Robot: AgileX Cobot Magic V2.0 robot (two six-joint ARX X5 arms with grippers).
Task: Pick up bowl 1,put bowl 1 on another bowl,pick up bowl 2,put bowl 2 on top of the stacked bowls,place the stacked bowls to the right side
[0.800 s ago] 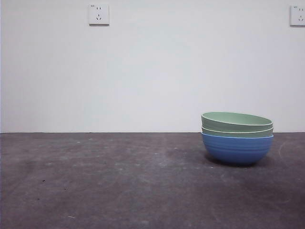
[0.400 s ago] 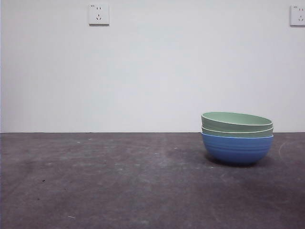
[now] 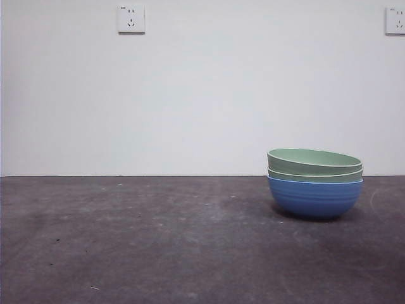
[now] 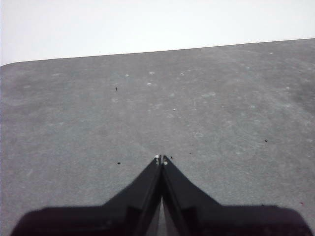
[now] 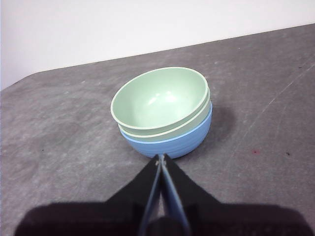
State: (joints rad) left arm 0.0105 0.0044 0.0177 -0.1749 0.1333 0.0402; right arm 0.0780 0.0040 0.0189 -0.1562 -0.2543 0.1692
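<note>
Across the whole lower half of the front view: dark grey table (image 3: 158, 240), mottled and scuffed, with pale specks and faint scratches. Behind it: plain white wall (image 3: 202, 101), meeting the table's far edge in a straight horizontal line. High on the wall: one white power socket (image 3: 131, 19) left of centre, a second white socket (image 3: 395, 20) cut by the right edge.

On the table's right side in the front view: the stacked bowls (image 3: 315, 182), upright, resting directly on the surface, casting a soft shadow beneath. Bottom of the stack: blue ribbed bowl (image 3: 314, 199), faint horizontal ribs on its side. Nested inside it: lower sage-green bowl (image 3: 315, 176), only its rim band showing. Nested on top: upper sage-green bowl (image 3: 314, 161), tilted slightly, rim higher on the left than on the right in the front view. Same stack in the right wrist view (image 5: 165, 113): pale green inside of the top bowl fully visible, nothing in it.

Just short of the stack in the right wrist view: right gripper (image 5: 161, 158), jaws pressed together tip to tip, holding nothing, apart from the blue bowl's wall.

Over bare table in the left wrist view: left gripper (image 4: 161, 159), jaws likewise closed together, holding nothing, well away from the stack.
</note>
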